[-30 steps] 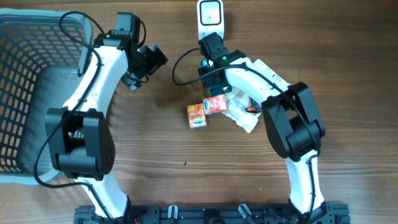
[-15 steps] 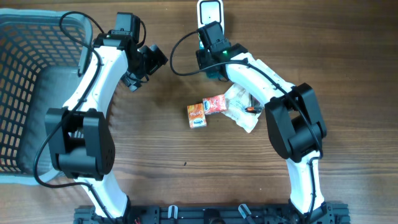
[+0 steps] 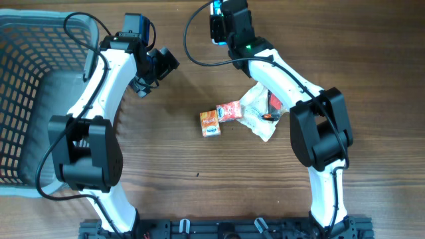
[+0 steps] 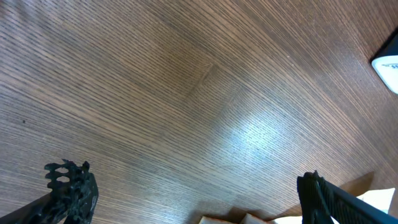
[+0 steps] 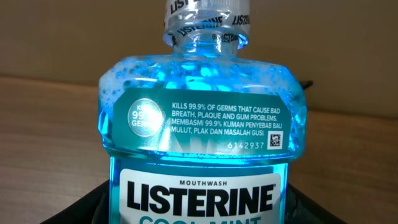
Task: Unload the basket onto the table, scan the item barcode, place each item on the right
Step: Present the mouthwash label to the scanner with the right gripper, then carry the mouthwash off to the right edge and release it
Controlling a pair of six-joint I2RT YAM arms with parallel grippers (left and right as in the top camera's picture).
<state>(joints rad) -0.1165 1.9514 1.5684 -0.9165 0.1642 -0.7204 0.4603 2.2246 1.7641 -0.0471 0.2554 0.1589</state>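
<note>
The right gripper [image 3: 229, 18] has moved away from the snack packets [image 3: 219, 118], with the mouthwash bottle [image 5: 199, 124] pinched between its fingers; the left gripper [image 4: 194, 193] stays spread.

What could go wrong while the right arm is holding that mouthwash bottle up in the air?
1. The Listerine bottle is full of liquid and the right gripper seems to hold it low, so it might slip or tilt.
2. The wrist view shows only the front label, with a small square code but no striped barcode, so the scan may miss; the arm hides the scanner from overhead.
</note>
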